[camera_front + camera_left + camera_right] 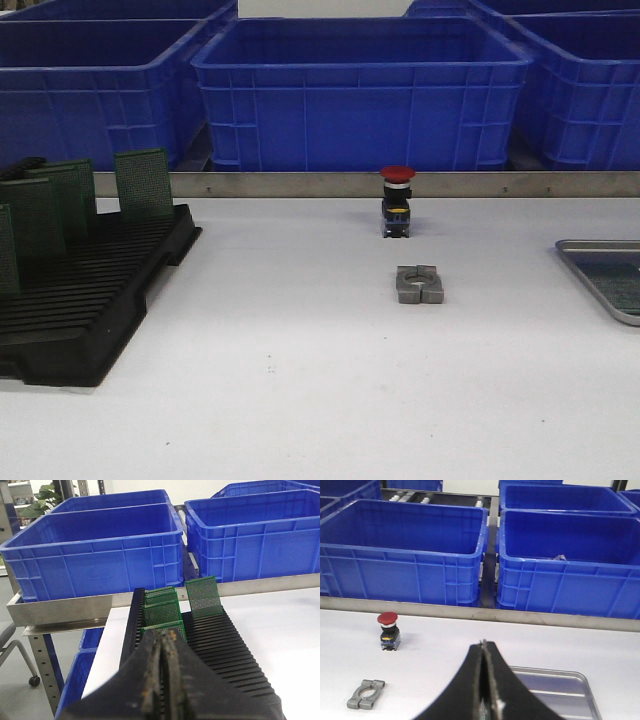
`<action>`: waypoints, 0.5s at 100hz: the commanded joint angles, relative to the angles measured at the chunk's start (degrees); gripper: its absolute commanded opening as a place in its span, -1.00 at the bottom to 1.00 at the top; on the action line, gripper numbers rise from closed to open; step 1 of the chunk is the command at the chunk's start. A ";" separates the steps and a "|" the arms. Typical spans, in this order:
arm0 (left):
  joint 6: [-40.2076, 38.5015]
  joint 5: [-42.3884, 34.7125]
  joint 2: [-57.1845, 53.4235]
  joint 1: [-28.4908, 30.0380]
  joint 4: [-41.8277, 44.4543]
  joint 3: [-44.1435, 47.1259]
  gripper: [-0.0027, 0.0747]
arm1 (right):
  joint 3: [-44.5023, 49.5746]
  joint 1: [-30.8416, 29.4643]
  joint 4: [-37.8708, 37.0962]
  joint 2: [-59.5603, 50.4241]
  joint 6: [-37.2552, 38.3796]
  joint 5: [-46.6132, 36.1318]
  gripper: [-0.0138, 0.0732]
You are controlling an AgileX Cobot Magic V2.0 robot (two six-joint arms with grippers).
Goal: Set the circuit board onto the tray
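On the white desk (pixel 300 380), a black slotted plastic rack (pixel 90 300) sits at the left side in the front view, with several green perforated circuit boards (pixel 143 183) standing upright in its slots, most of them grouped toward the rack's rear end. The flat silver-grey metal tray with a low raised rim (pixel 590 270) lies at the far right edge of the front view, well apart from the rack, and only partly in the picture; something green shows inside it, though what it is cannot be told. Between rack and tray, near the back of the desk, stands a red-capped push button on a black body (pixel 397 200), and just in front of it lies a small grey metal clamp piece with a round hole (pixel 419 284). Large blue plastic crates (pixel 360 90) line a metal ledge behind the desk. In the left wrist view the left tool (pixel 164 645) is clenched, its dark fingers pressed together with no gap, positioned above the near end of the rack and grasping nothing visible. In the right wrist view the right tool (pixel 484 652) is likewise clenched with its fingers meeting, poised over the tray's (pixel 560 690) near rim, with the push button (pixel 388 630) and the clamp piece (pixel 366 693) off to one side on the desk.
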 commanded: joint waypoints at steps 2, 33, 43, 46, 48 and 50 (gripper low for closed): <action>-0.47 -5.19 -2.01 0.03 0.01 -0.02 -0.98 | -1.41 1.10 -9.71 -0.62 9.43 -4.81 -0.84; -0.47 -5.19 -2.01 0.03 0.01 -0.02 -0.98 | 4.42 5.76 -15.79 -7.04 14.32 -8.02 -0.84; -0.47 -5.19 -2.01 0.03 0.01 -0.02 -0.98 | 7.35 6.04 -16.47 -10.76 15.00 -8.02 -0.84; -0.47 -5.19 -2.01 0.03 0.01 -0.02 -0.98 | 8.20 6.04 -16.99 -11.93 15.77 -8.02 -0.84; -0.47 -5.19 -2.01 0.03 0.01 -0.02 -0.98 | 8.83 6.04 -17.48 -12.85 16.11 -8.02 -0.84; -0.47 -5.19 -2.01 0.03 0.01 -0.02 -0.98 | 9.45 6.04 -17.92 -13.81 16.61 -8.02 -0.84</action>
